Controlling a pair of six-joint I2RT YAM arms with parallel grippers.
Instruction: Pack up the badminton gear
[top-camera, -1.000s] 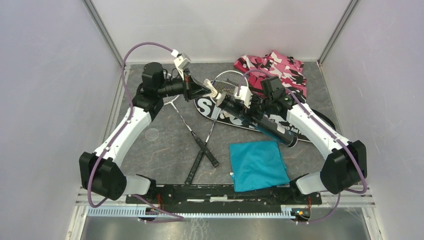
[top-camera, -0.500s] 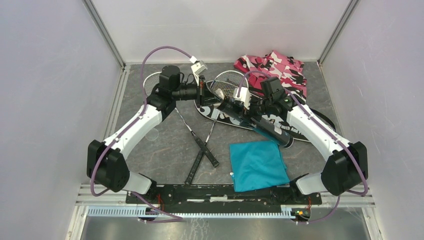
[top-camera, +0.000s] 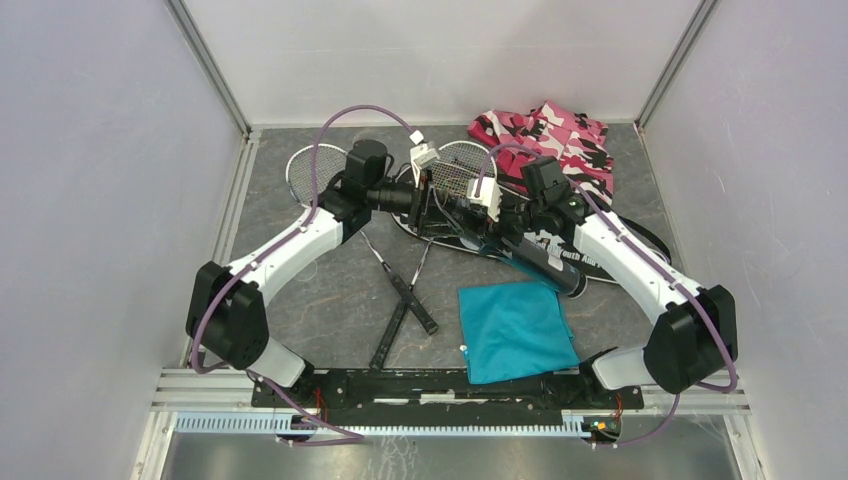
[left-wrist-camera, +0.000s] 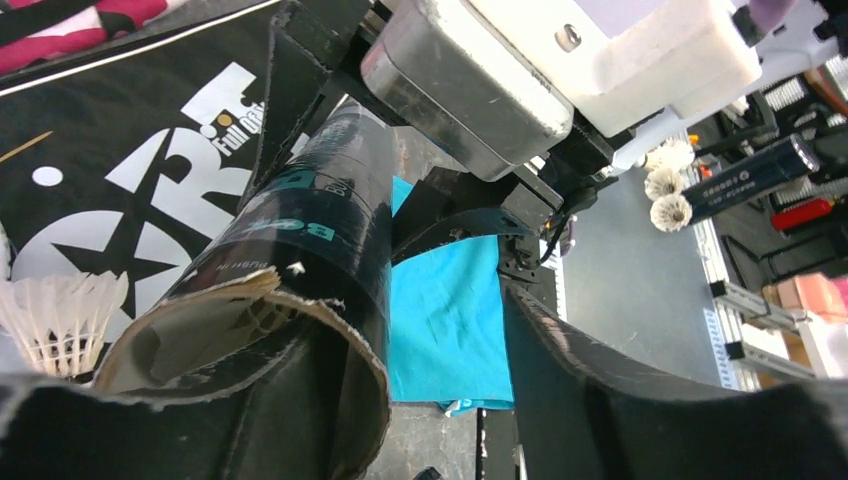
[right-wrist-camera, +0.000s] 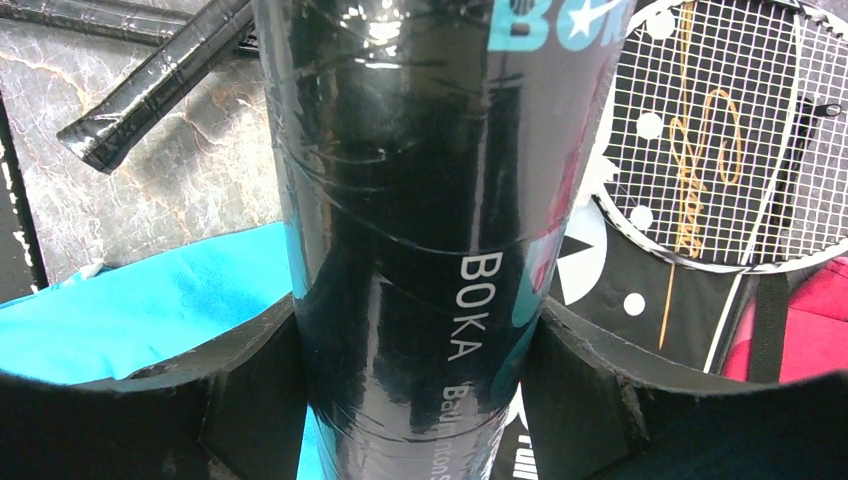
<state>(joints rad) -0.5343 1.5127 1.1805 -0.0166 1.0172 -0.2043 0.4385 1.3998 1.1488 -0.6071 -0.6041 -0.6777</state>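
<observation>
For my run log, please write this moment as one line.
right gripper: holds black tube | left gripper: jaws open at tube mouth | shuttlecock: on bag

Grey marbled table (top-camera: 320, 290) bears crossed racquets (top-camera: 405, 297); black SPORT bag (top-camera: 590, 263); teal cloth (top-camera: 515, 330); pink-black camouflage fabric (top-camera: 560, 135).

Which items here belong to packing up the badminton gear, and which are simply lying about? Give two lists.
Belongs to the job: racquets, shuttlecock, black tube, SPORT bag.
Just lying about: teal cloth, pink camouflage fabric.
</observation>
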